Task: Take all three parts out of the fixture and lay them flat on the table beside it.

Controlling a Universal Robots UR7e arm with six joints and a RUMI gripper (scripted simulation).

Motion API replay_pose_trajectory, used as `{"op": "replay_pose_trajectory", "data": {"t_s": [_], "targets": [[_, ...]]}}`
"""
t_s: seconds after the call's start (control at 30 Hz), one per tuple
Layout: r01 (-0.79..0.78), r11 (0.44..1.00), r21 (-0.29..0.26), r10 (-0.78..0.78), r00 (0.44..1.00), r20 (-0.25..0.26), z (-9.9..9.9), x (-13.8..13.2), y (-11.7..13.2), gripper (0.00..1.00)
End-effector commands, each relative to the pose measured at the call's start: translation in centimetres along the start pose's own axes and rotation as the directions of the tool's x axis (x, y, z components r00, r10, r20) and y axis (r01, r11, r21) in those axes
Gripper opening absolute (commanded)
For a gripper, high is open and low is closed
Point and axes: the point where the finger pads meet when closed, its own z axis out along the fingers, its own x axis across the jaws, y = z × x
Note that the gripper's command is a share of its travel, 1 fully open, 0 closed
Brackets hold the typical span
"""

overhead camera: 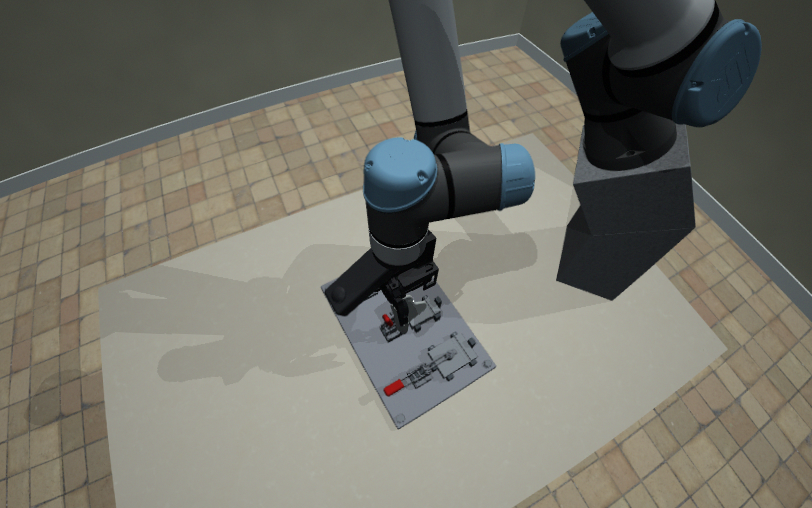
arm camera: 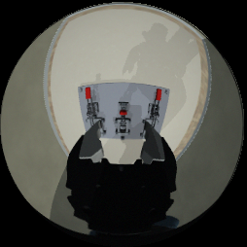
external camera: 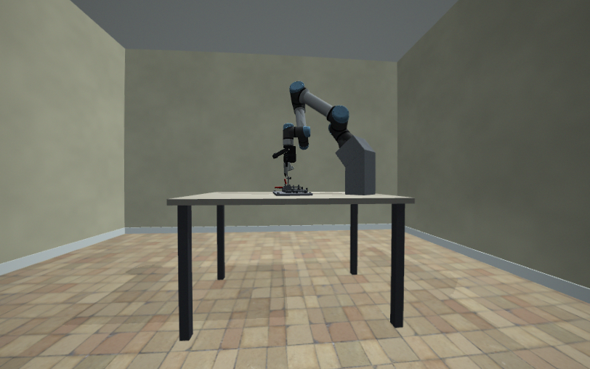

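Wrist: fixture point(arm camera: 108, 92) under open claw point(arm camera: 123, 141)

Olive-green plain walls point(external camera: 65, 130) rise over a tan, brick-patterned tile floor point(external camera: 283, 313); a pale grey baseboard point(external camera: 500, 263) runs along it, under a grey flat ceiling point(external camera: 261, 25).

Matt grey metal fixture point(overhead camera: 365, 365); smooth matt beige table point(overhead camera: 239, 431).
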Motion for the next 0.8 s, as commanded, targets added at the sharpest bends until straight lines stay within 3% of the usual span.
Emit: {"op": "replay_pose_trajectory", "data": {"t_s": [0.0,0.4,0.77], "targets": [[0.000,1.000,0.002,0.000,1.000,-0.001,-0.3,0.0,0.0,0.59],[0.001,1.000,0.000,-0.001,1.000,0.000,-2.1,-0.1,0.1,0.59],[0.000,1.000,0.001,0.000,1.000,-0.001,-2.4,0.0,0.1,0.59]]}}
